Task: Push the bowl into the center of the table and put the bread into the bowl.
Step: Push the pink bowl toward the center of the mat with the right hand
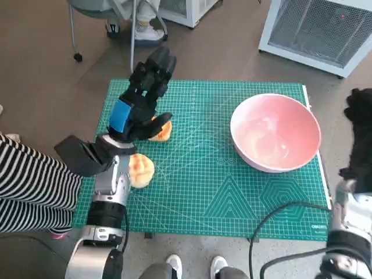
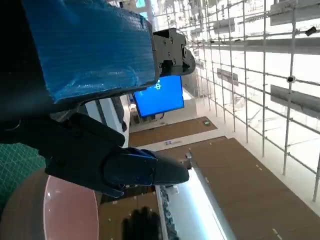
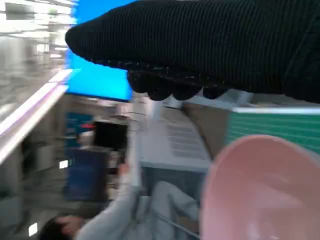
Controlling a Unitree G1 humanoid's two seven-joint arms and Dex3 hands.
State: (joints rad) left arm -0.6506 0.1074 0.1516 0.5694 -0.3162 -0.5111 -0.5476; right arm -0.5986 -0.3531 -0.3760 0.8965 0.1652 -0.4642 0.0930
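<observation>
The pink bowl (image 1: 275,132) stands empty on the right part of the green mat (image 1: 215,192), near its right edge. It also shows as a pink bowl (image 3: 265,190) in the right wrist view and as a pink bowl (image 2: 65,210) in the left wrist view. One bread roll (image 1: 163,131) lies on the mat's left part, half under my left hand (image 1: 141,99), whose thumb reaches over it and whose fingers stretch toward the far edge, holding nothing. A second bread roll (image 1: 141,170) lies beside my left forearm. My right hand (image 1: 361,136) hangs just off the table's right edge, beside the bowl, holding nothing.
A person's striped sleeve (image 1: 29,186) is close at the left of the table. Shoes (image 1: 168,264) show below the near edge. A black cable (image 1: 279,212) curls over the mat's near right corner. A white cabinet (image 1: 325,29) stands at the far right, a chair leg (image 1: 74,35) at the far left.
</observation>
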